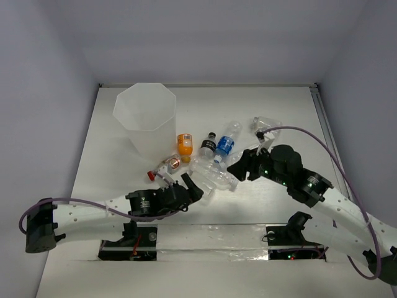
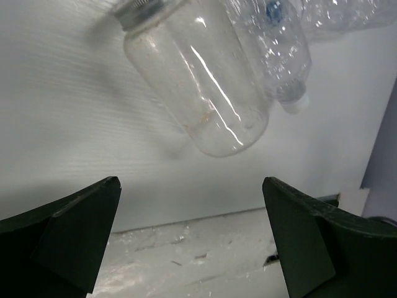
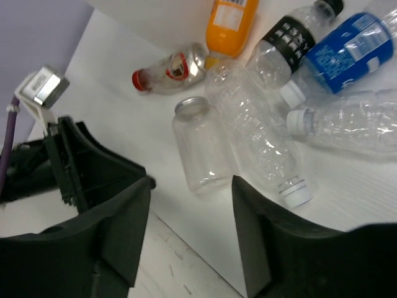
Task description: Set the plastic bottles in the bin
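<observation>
White ribbed surface (image 1: pixel 279 118) bears crinkly clear bottles (image 1: pixel 214 177); a translucent octagonal bin (image 1: pixel 144 121) stands near its far-left corner; left gripper (image 2: pixel 191 183) gapes wide and right gripper (image 3: pixel 193 180) about half open, both empty.

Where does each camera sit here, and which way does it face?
Top external: above and behind the bases, looking down on table, bin and bottles; left arm and right arm show.
Left wrist: on the left arm, facing the squat clear bottle beyond its open left claw.
Right wrist: on the right arm, looking past the open right claw at the bottles.
Shared: both wrist views show the squat clear bottle.
</observation>
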Tool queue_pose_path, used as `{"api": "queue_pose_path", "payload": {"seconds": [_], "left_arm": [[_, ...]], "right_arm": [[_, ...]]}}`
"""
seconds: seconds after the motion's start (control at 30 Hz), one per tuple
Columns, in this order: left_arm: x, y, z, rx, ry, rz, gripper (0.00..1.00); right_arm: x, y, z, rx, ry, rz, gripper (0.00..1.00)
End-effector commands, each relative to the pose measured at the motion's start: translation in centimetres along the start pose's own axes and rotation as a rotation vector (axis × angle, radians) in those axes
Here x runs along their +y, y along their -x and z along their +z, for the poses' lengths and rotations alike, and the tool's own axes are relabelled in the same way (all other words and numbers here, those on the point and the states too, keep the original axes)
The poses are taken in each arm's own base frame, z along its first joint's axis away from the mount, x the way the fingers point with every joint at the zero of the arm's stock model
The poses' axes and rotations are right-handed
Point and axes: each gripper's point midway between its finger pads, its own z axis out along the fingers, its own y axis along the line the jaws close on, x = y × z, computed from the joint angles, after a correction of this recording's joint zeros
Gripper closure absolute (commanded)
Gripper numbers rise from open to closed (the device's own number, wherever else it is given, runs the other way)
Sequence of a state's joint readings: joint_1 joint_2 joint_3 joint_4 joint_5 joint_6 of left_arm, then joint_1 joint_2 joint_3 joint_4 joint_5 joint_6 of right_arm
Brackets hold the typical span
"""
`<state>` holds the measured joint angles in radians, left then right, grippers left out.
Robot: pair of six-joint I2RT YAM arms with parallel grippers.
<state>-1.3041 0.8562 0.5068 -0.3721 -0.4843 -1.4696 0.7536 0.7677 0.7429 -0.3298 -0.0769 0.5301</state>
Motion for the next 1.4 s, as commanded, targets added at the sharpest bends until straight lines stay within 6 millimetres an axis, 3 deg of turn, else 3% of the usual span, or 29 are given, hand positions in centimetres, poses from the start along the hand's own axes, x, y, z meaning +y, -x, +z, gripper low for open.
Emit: {"api": "queue_pose_path", "payload": {"seconds": [0.0, 0.07, 0.1, 0.33, 0.8, 1.0, 1.17, 1.37], "left_arm": [[-0.2, 2.9, 1.1, -0.123, 0.043, -0.113, 0.01], [0.7, 2.9, 2.3, -0.094, 0.056, -0.094, 0.01], [0.4, 3.9, 3.1, -0.114, 0.039, -0.131, 0.01], [0.3, 6.6, 4.8, -0.165, 0.063, -0.104, 0.01], [0.0, 5.6, 9.5, -0.118, 0.107, -0.040, 0.01], [0.8, 4.8, 10.3, -0.102, 0.120, -0.067, 0.04], [2.2, 4.2, 10.1, -0.098, 0.125, -0.125, 0.17], [2.7, 4.4, 9.0, -0.100, 0.121, -0.122, 0.01]], "right_arm": [[1.4, 1.0, 0.8, -0.041, 0.015, -0.042, 0.37], [2.0, 0.1, 1.5, -0.006, 0.029, -0.053, 0.30], [1.9, -0.1, 1.7, -0.001, 0.028, -0.053, 0.29], [2.1, -1.0, 2.2, 0.025, 0.036, -0.080, 0.21], [1.6, -2.8, 3.9, 0.080, 0.042, -0.102, 0.15], [0.7, -3.5, 5.0, 0.097, 0.007, -0.106, 0.13], [0.3, -3.6, 5.9, 0.117, -0.024, -0.115, 0.16], [-1.6, -4.8, 8.0, 0.184, -0.121, -0.145, 0.17]]}}
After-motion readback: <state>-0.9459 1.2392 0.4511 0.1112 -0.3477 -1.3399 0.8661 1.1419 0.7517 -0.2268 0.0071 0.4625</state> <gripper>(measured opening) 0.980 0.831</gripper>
